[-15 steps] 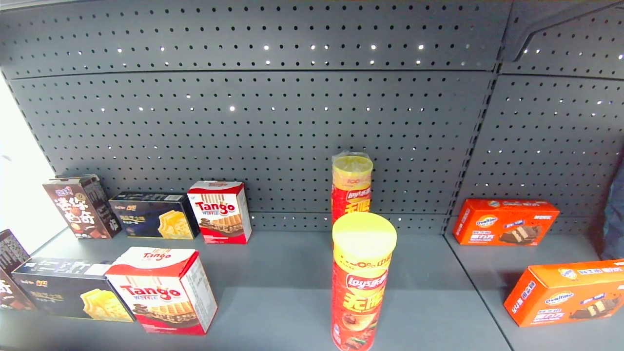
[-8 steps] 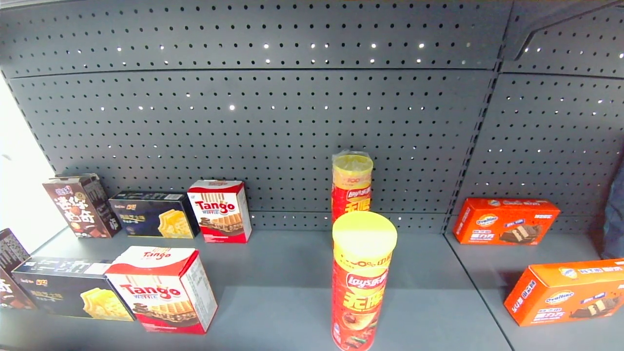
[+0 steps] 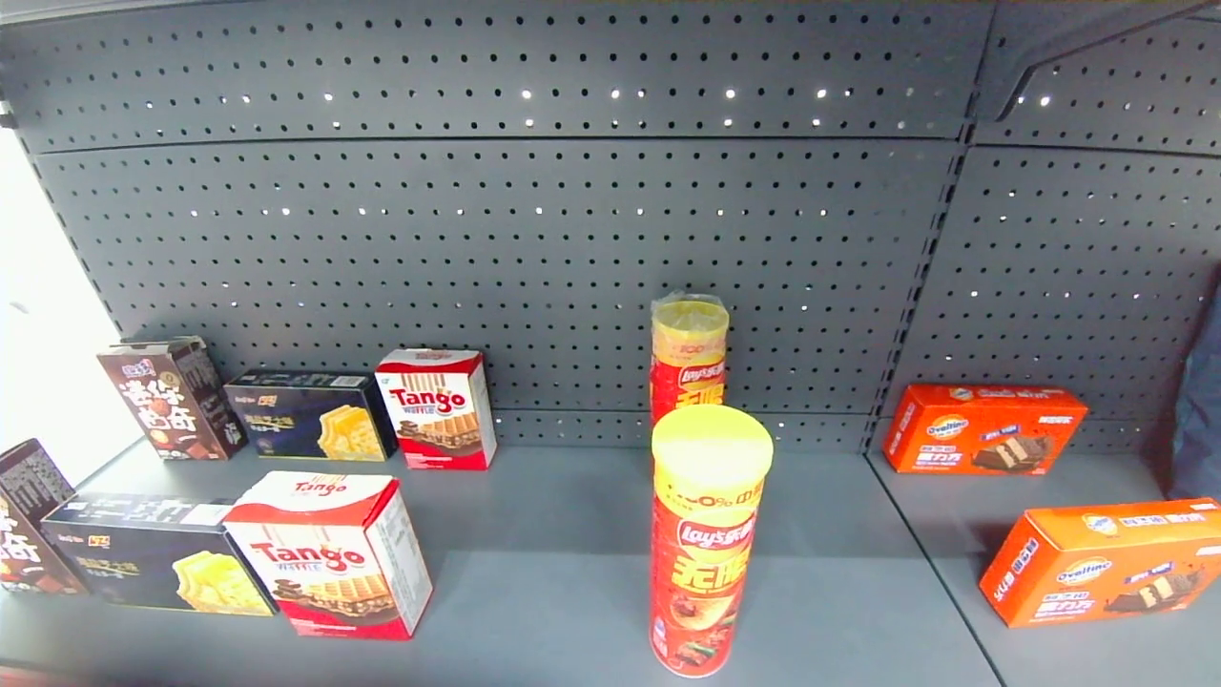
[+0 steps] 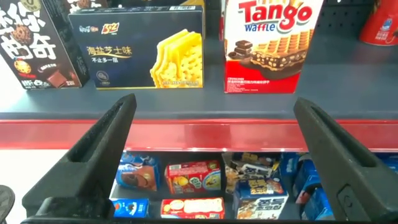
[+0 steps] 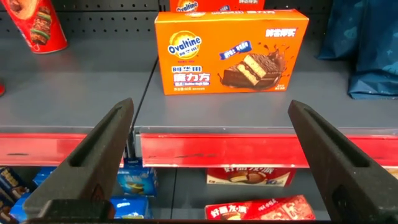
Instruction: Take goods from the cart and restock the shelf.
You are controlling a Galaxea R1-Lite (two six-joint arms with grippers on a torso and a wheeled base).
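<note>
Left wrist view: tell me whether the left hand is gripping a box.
No: the left hand is spread wide with nothing between its fingers, and the red shelf edge shows through the gap.

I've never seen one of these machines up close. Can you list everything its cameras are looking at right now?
shelf: one, grey, perforated back panel
chip cans: two, red with yellow lids, upright mid-shelf, one behind the other
wafer boxes: two, red and white, left of the cans, front and back
biscuit boxes: two, dark blue, left of the wafer boxes, front and back
snack boxes: two, brown, far left
orange boxes: two, orange, right section, front and back
edge strip: one, red, along the shelf front
assorted packs: several, mixed colours, level below
left tool: one, black, open, facing the front left boxes
right tool: one, black, open, facing the front orange box
</note>
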